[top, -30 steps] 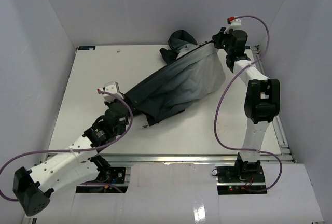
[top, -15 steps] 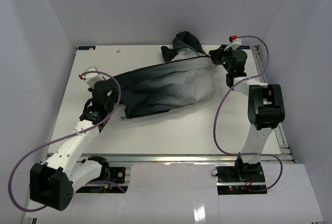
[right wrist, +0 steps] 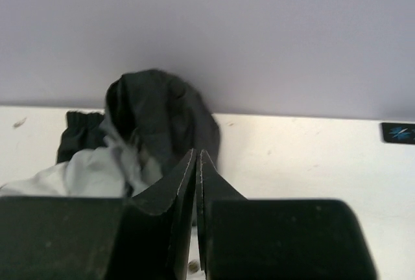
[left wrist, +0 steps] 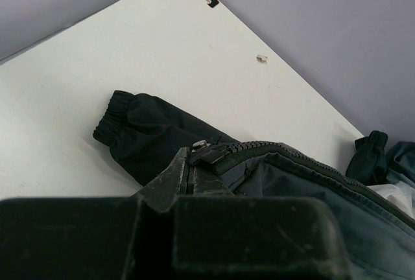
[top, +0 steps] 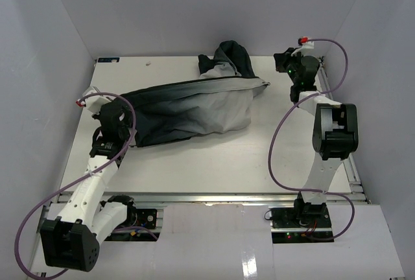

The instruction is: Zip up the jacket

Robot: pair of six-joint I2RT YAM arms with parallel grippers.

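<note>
Tension step, most likely: left hand (left wrist: 184,166) pinching jacket (top: 194,108) hem at 9 o'clock, garment stretched across table (top: 214,157) toward 2. Right hand (right wrist: 196,160) pressed together, empty, at 2 o'clock. Needs next a grip by the zipper (top: 220,80) top end.

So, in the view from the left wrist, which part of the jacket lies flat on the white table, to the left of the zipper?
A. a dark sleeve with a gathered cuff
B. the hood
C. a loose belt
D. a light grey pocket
A: a dark sleeve ending in a gathered cuff lies flat on the table, left of the zipper of the jacket.
</note>
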